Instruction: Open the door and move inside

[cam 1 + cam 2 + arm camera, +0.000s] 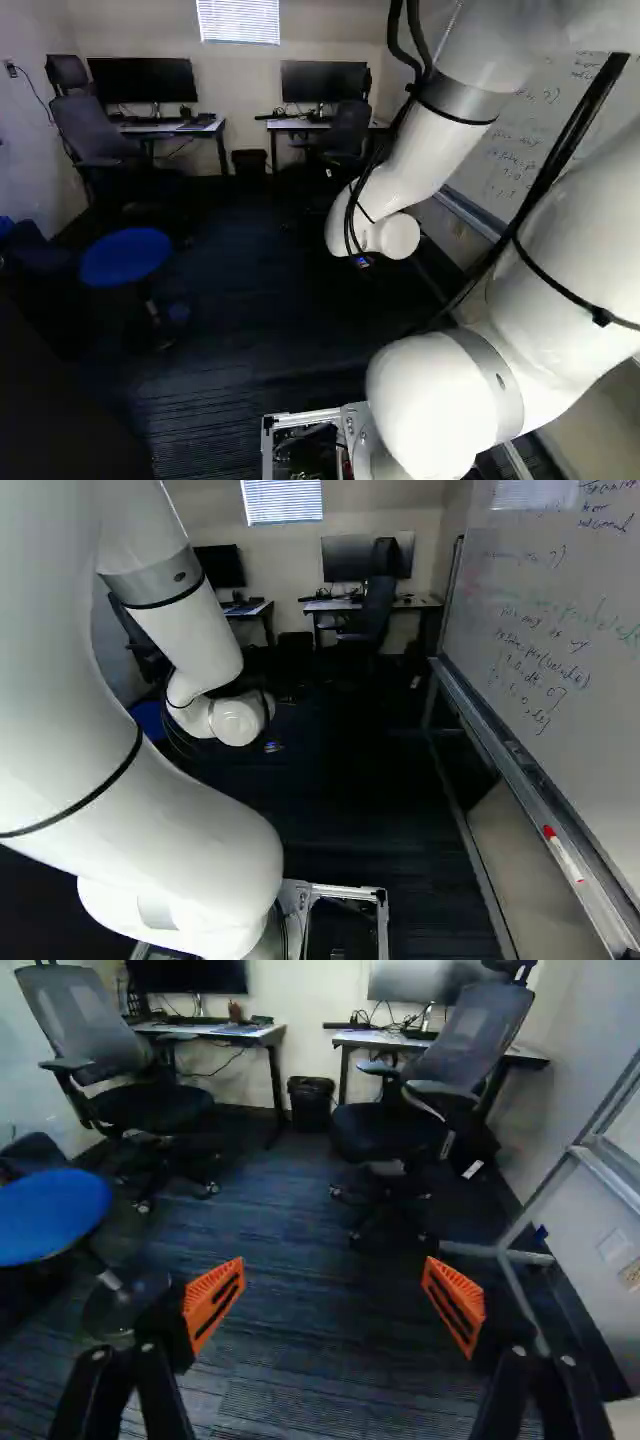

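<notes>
Robot arm (405, 150) in a furnished room, reaching forward and down over the carpeted floor (300, 1230). The end effector (335, 1305) is open: its orange pads (213, 1302) stand wide apart, with nothing gripped between them. The door is not seen in any view, nor is a handle or door frame, so its position relative to the base cannot be given. Ahead are two desks (205, 1032) with monitors, two office chairs (435, 1075) and, between the desks, a bin (311, 1103). A stool (50, 1215) with a round blue seat lies to one side; a whiteboard (560, 630) on a metal stand (535, 1200) lies to the other. The step in hand is judged to be the move inside, the opening being probably complete, though an unseen door leaves this unconfirmed. The next move would call for a slow, straight advance of the base between stool and stand, with the arm held away from both; a wide swing could catch the stand or knock the stool.
</notes>
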Available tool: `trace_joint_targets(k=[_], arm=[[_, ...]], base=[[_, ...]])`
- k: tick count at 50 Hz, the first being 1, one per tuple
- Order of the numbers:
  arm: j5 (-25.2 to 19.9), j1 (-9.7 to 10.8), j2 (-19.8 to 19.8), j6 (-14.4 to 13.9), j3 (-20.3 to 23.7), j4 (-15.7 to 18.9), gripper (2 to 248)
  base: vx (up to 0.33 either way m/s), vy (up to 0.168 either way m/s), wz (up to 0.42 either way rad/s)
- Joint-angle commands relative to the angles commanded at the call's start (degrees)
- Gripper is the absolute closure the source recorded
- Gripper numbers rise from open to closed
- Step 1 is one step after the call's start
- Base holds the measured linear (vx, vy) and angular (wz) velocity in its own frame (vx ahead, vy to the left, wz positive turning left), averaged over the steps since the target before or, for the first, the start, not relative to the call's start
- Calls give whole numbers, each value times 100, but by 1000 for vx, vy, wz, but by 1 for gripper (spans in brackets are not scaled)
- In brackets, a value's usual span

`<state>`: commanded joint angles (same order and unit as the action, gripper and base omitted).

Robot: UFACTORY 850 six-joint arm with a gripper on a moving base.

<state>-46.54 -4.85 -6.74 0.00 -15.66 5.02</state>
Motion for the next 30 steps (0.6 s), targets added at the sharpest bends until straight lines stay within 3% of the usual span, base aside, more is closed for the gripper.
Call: trace_joint_targets(k=[30], arm=[[0,0,0,0,0,0,3]], base=[[165,3,-4]])
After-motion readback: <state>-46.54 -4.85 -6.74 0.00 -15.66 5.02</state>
